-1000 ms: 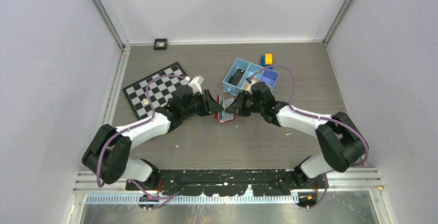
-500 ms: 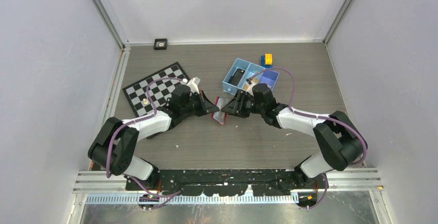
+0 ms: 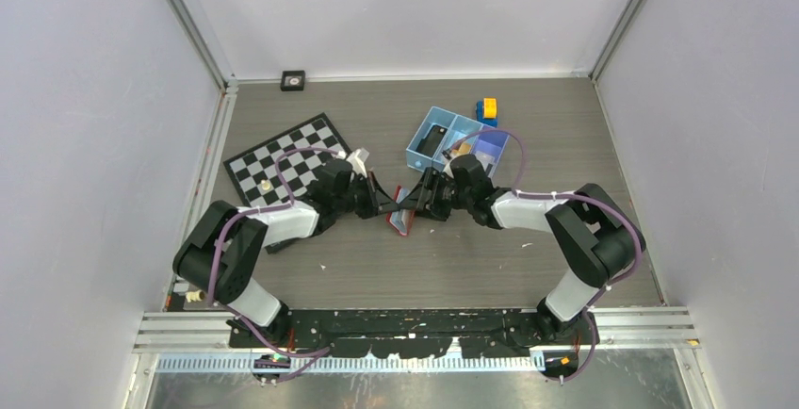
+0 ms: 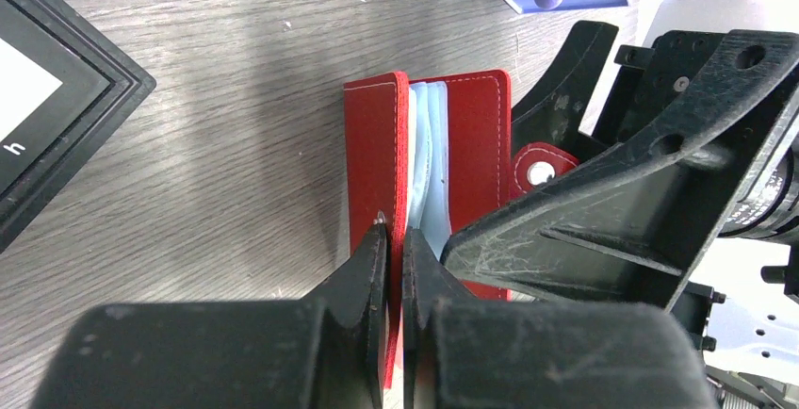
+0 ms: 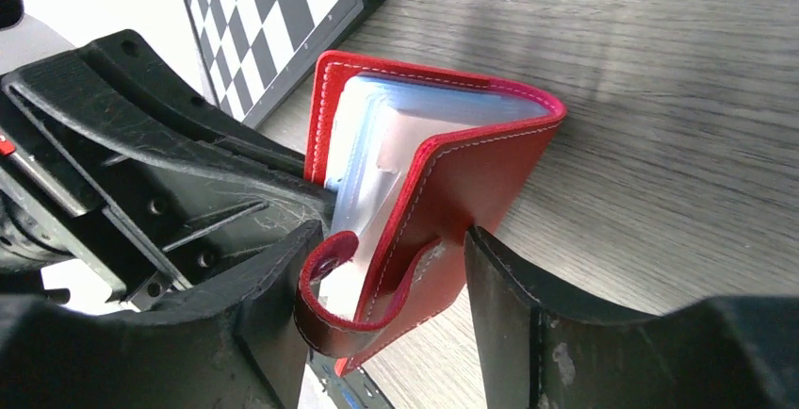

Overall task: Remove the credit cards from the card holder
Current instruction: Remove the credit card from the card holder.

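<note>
The card holder (image 3: 403, 215) is a red folding wallet standing half open on the table between both grippers. My left gripper (image 4: 396, 239) is shut on one red cover (image 4: 375, 159); pale blue-grey pockets (image 4: 429, 164) show beside it. My right gripper (image 5: 391, 249) is open, its jaws standing either side of the other cover (image 5: 471, 183) and the curled snap tab (image 5: 325, 310). In the top view the left gripper (image 3: 389, 205) and right gripper (image 3: 416, 205) meet at the wallet. No credit cards show plainly; only the translucent sleeves (image 5: 377, 145) can be seen.
A chessboard (image 3: 283, 164) lies at the left with a white piece (image 3: 356, 156) on its squares. Just behind the right gripper sits a blue three-compartment tray (image 3: 457, 140), with an orange-yellow block (image 3: 486, 107) beyond. A small black square (image 3: 293, 79) sits by the back wall.
The left gripper has shut on the wallet's cover. The right gripper has opened round the other cover. Both grippers have moved lower and the wallet stands more spread.
</note>
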Action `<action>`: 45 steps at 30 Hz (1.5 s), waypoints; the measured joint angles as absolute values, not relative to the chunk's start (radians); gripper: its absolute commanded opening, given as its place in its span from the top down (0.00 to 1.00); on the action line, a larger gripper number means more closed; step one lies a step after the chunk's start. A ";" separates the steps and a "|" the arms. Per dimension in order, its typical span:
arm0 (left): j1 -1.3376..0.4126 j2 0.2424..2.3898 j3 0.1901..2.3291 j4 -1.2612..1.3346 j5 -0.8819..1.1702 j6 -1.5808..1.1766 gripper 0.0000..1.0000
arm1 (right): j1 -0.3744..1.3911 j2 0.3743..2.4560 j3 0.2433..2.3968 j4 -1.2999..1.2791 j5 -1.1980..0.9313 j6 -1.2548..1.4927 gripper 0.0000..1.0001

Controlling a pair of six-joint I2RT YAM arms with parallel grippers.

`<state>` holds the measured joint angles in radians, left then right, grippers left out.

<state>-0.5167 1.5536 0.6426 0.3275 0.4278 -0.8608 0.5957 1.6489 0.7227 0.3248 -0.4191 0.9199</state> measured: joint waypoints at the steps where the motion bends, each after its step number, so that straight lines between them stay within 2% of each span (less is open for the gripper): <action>1: -0.517 1.554 0.642 0.327 0.427 -0.860 1.00 | 0.596 1.652 0.727 0.312 -0.415 0.919 0.39; 5: -0.517 1.545 0.640 0.325 0.422 -0.857 1.00 | 0.599 1.653 0.740 0.287 -0.400 0.912 0.35; 12: -0.517 1.538 0.637 0.322 0.411 -0.855 1.00 | 0.630 1.653 0.761 0.256 -0.363 0.882 0.35; 18: -0.517 1.538 0.631 0.313 0.403 -0.856 1.00 | 0.657 1.653 0.776 0.237 -0.327 0.855 0.46; 22: -0.517 1.538 0.630 0.310 0.395 -0.856 1.00 | 0.671 1.654 0.794 0.220 -0.308 0.839 0.48; 26: -0.516 1.538 0.630 0.304 0.385 -0.855 1.00 | 0.684 1.659 0.815 0.194 -0.284 0.824 0.47; 30: -0.515 1.538 0.630 0.302 0.377 -0.852 1.00 | 0.685 1.663 0.821 0.186 -0.270 0.827 0.36; 32: -0.515 1.537 0.630 0.303 0.375 -0.850 1.00 | 0.672 1.663 0.817 0.189 -0.269 0.835 0.34; 36: -0.523 1.529 0.630 0.302 0.370 -0.835 1.00 | 0.636 1.663 0.792 0.202 -0.275 0.851 0.35; 40: -0.559 1.503 0.630 0.290 0.334 -0.805 1.00 | 0.612 1.663 0.787 0.201 -0.277 0.869 0.41; 45: -0.596 1.451 0.630 0.241 0.266 -0.764 1.00 | 0.606 1.663 0.787 0.213 -0.297 0.886 0.42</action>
